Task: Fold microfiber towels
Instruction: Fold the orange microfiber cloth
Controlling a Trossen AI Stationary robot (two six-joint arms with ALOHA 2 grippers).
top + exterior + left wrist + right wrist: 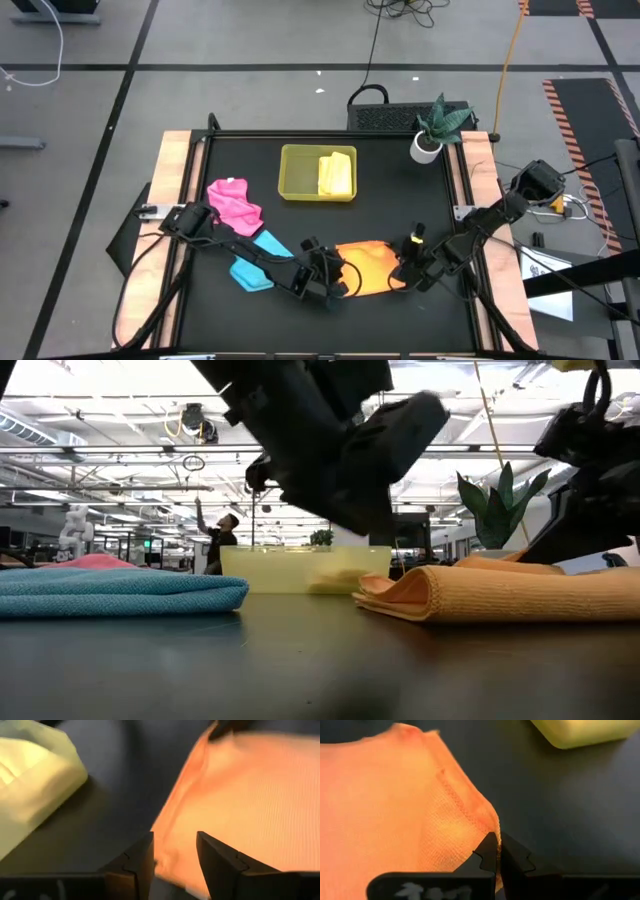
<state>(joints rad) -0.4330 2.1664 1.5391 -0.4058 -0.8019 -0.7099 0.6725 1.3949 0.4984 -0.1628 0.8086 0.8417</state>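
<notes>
While the left claw (174,855) sits spread over the orange towel's (368,266) 9 o'clock edge, fingers apart and gripping nothing, the right claw (498,854) is pinched tight on that towel's 3 o'clock edge. Orange towel lies at 6 o'clock on the tabletop (400,200). Pink towel (236,206) at 10 o'clock and blue towel (255,262) at 8 o'clock. Yellow towel (335,174) in tray (297,171), 12 o'clock.

Lit evenly from bright ceiling strip lights (90,405); blurred dark arm (330,440) up close; soft sheen on black tabletop (300,660).
</notes>
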